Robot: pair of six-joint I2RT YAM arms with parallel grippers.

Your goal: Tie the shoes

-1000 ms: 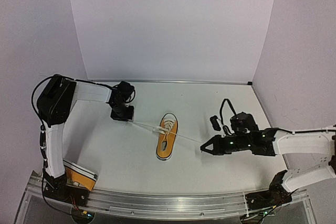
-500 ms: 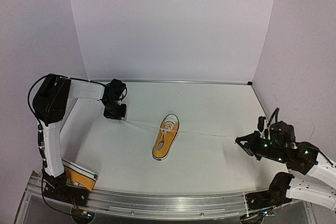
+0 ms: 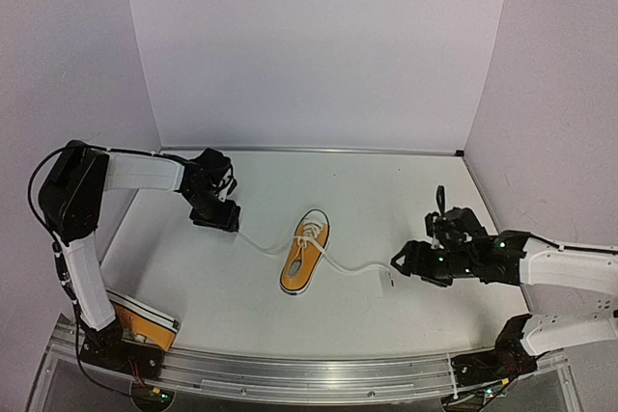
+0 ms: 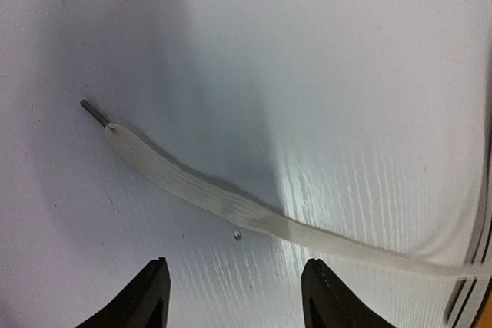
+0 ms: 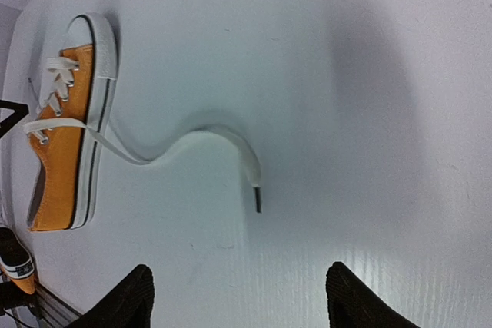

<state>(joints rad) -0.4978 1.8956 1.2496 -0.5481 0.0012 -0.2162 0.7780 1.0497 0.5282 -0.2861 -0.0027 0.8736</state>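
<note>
Both laces [image 3: 350, 268] of the shoe [image 3: 301, 260], taut before, now lie slack, our left gripper [image 4: 234, 270] and right gripper [image 5: 240, 274] open and empty.

open table [image 3: 386, 190] around shoe [image 3: 304, 256], laces [image 4: 215, 196] trailing outward

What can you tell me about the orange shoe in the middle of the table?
The orange sneaker sits upright on its sole on the white table, toe toward the back wall. It looks like canvas, with white rubber sole and toe cap. Its white laces are untied: one end trails toward the left gripper, the other curves toward the right gripper. Both open grippers hold nothing.
</note>
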